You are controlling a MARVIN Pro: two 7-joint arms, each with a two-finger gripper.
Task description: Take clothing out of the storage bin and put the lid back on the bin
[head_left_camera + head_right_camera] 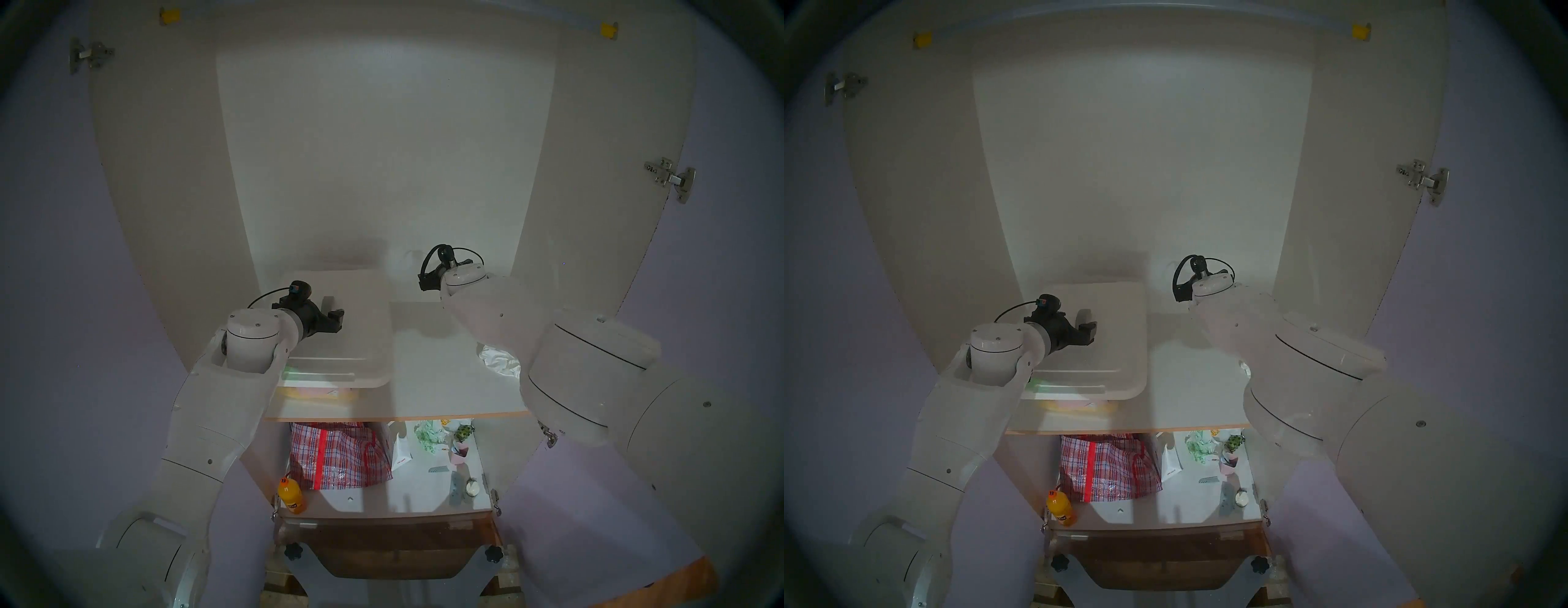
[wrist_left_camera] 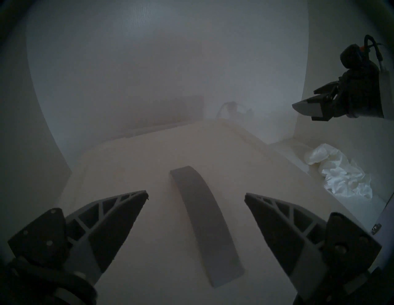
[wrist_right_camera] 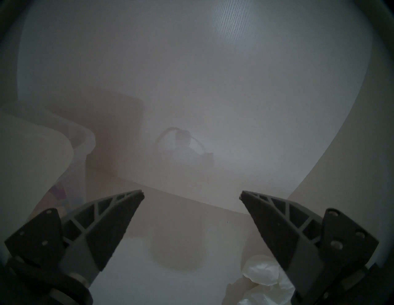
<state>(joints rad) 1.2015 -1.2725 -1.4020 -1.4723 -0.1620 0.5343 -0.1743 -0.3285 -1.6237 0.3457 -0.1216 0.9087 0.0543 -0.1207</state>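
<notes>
Clothing [image 2: 341, 172] beside lidded storage bin [image 1: 322, 392]

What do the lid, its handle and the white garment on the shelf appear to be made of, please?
The lid looks like matte, opaque white moulded plastic, with rounded corners and a raised panel. Its handle seems dull grey plastic, a smooth arched strap. The garment looks like thin, soft fabric, heavily creased with a slight sheen.

All four views were dim and greyish with dark fisheye rims that bent straight edges, the head views clearest at the brightly lit lower compartment, while both wrist views were hazy and soft, the arms throwing blurred shadows on the shelf [image 1: 445, 382] and only the clothing [image 2: 339, 170] catching brightness.
</notes>
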